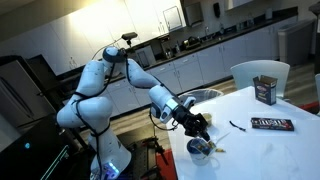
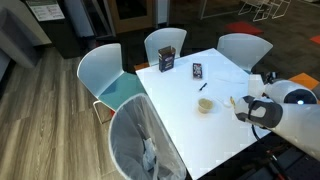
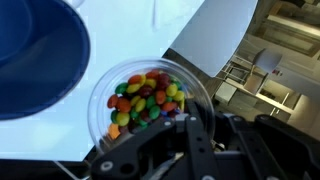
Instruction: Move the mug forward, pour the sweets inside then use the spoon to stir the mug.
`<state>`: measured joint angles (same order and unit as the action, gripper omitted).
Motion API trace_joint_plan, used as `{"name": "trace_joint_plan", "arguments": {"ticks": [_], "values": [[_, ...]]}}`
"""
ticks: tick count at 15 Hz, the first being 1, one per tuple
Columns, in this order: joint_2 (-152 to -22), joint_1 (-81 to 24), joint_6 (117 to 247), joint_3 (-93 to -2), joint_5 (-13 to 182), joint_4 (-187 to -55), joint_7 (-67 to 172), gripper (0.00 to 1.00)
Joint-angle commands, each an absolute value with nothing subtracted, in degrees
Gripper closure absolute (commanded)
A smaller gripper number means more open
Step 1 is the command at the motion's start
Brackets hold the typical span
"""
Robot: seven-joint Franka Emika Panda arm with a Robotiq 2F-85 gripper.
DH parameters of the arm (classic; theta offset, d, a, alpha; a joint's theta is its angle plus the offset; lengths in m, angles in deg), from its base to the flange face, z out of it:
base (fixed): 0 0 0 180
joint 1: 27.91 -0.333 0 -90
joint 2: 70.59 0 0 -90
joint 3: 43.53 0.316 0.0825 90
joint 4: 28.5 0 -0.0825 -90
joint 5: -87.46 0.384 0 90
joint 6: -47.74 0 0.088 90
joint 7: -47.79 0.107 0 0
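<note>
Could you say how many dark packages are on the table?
2: an upright box at the edge of the table, a flat packet beside it; the arm could hide others.

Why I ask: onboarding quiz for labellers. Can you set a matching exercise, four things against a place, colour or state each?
Things: 1 mug; 2 cup of sweets; 3 box; 4 spoon.
Descriptions: A thin, lying flat on the table; B blue inside; C dark, standing near the table's edge; D clear, at the gripper.
Pairs: 1-B, 2-D, 3-C, 4-A.
</note>
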<state>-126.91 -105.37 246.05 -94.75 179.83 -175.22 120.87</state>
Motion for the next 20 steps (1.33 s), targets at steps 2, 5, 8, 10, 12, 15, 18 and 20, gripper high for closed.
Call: {"name": "trace_joint_plan", "arguments": {"ticks": [2,5,8,10,12,15,18,20], "values": [[-130.2,-106.7,246.1,-94.3,181.4,-173.6,119.0,0.99],[-132.1,-107.4,246.1,-93.2,181.7,-173.5,119.1,0.99],[-134.2,-108.1,246.1,-92.5,182.1,-173.5,119.2,0.99],[-136.3,-108.6,246.1,-92.1,182.7,-173.7,119.4,0.99],[-137.8,-109.1,246.1,-92.0,183.2,-173.8,119.4,0.99],[-139.8,-110.2,246.1,-91.9,185.7,-173.3,117.2,0.99],[-140.9,-111.5,246.1,-91.9,187.4,-172.7,115.5,0.99],[-141.4,-112.4,246.1,-92.0,188.6,-172.2,113.8,0.99]]}}
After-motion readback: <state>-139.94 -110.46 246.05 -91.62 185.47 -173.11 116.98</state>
